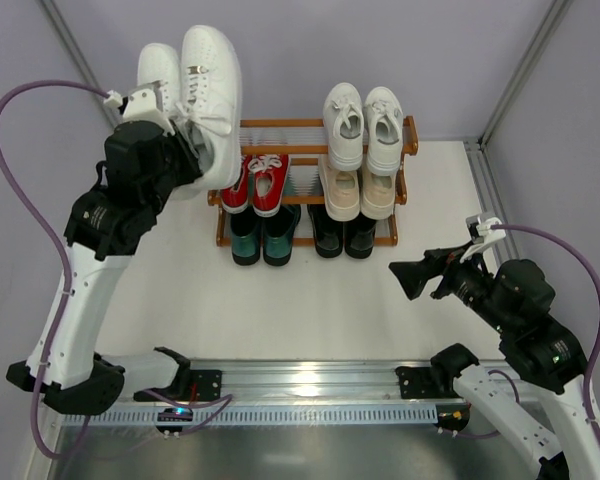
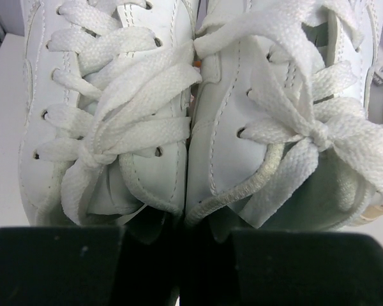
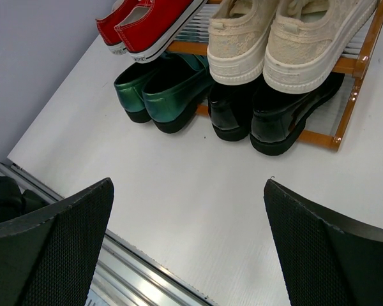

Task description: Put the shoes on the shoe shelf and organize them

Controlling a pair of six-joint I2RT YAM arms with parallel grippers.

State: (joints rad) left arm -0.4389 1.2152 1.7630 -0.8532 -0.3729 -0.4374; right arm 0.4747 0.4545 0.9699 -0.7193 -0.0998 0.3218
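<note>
Robot lab test cell. White table [image 1: 310, 310] boxed in by plain pale grey panels [image 1: 380, 50] on metal frame posts [image 1: 526, 62]. Aluminium rail [image 1: 310, 383] runs along the near edge with two white-and-black robot arms bolted to it, left arm [image 1: 85, 270] and right arm [image 1: 530, 330]. Purple cables [image 1: 40, 88] loop loose off both. Staged prop: small wooden shoe rack [image 1: 280, 123] at the far side, centre, against the back panel.

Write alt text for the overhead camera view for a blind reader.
The left gripper holds a pair of white sneakers up by the left end of the shoe shelf. It carries another white pair on top, red sneakers and beige sneakers in the middle, green loafers and black loafers lowest. The right gripper hangs open.
</note>
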